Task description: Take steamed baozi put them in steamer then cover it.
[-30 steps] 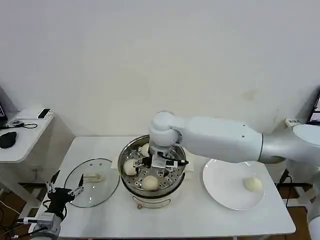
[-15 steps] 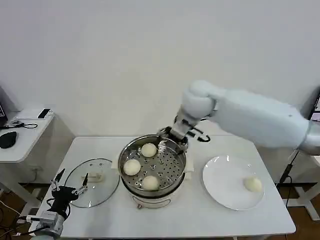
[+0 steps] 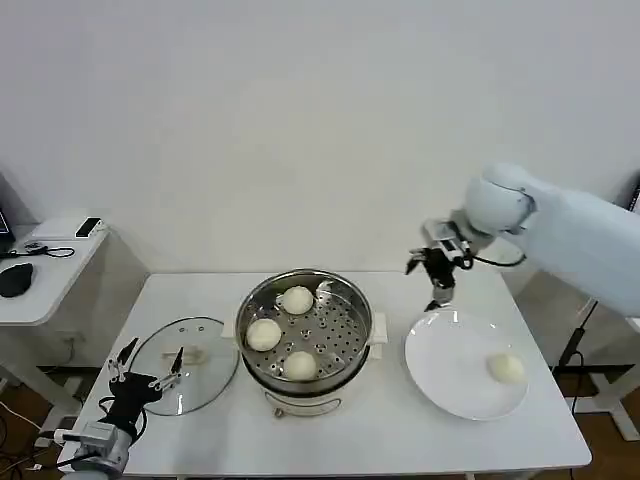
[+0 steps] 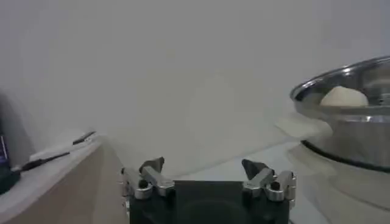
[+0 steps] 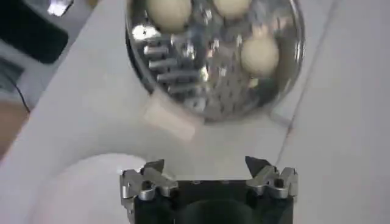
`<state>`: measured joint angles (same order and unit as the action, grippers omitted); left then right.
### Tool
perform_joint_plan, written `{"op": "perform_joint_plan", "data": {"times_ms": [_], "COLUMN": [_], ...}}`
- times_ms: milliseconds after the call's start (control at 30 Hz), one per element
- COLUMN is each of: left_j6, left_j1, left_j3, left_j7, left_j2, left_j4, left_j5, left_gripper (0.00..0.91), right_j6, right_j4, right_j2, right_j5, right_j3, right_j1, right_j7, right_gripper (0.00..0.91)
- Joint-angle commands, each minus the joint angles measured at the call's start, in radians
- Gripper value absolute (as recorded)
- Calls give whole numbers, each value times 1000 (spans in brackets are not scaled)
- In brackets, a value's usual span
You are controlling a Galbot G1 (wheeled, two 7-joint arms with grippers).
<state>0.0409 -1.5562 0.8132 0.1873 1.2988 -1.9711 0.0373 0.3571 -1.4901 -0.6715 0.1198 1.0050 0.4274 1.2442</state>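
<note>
White worktop [image 3: 400,440], carrying all items. Steamer [image 3: 304,330], at centre: a steel pot with perforated tray, well to the left of the right claw [image 3: 436,272] and below its level. Plate [image 3: 450,375], white and flat, lying directly beneath and in front of the right claw. Cover [image 3: 185,362], a glass lid with cream handle, lying flat on the worktop just beyond the left claw [image 3: 147,367], between that claw and the steamer. Steamed baozi: three rest on the steamer tray, one at the back [image 3: 297,299], one at the left [image 3: 264,334], one at the front [image 3: 301,365]; a fourth [image 3: 506,368] sits on the plate, to the right of and nearer the robot than the right claw. Right claw, raised above the far edge of the plate, fingers spread apart and empty; the right wrist view shows the steamer [image 5: 213,55] with its three buns ahead of it. Left claw [image 4: 209,173], raised above the worktop's near left corner, fingers likewise apart and holding nothing.
</note>
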Motion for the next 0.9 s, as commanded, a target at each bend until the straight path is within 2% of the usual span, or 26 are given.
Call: {"op": "perform_joint_plan", "data": {"times_ms": [33,233,500,900], "left_j6": [4,4,2,0], "left_j1": [-3,-6,-5,-8], "left_j3": [0,-6,-15,-10], "left_j7": [2,1,0,-1], "left_j2": [-1,0,5,4], "left_j4": [0,9,22,28], "left_j5": [15,10,-1,-4], "left_gripper": [907,907,907,907], "right_j6": [122,73,51,29], "right_j4": [50,78,102,145], "right_j2": [125,141,146,144], "right_j5": [-128,-237,-296,-374], "right_j3": [-122,-177,-236,-311], "right_j1": [-220,-334,-459,-557], "right_j7": [6,8,8,-3], "right_gripper": [907,907,907,907]}}
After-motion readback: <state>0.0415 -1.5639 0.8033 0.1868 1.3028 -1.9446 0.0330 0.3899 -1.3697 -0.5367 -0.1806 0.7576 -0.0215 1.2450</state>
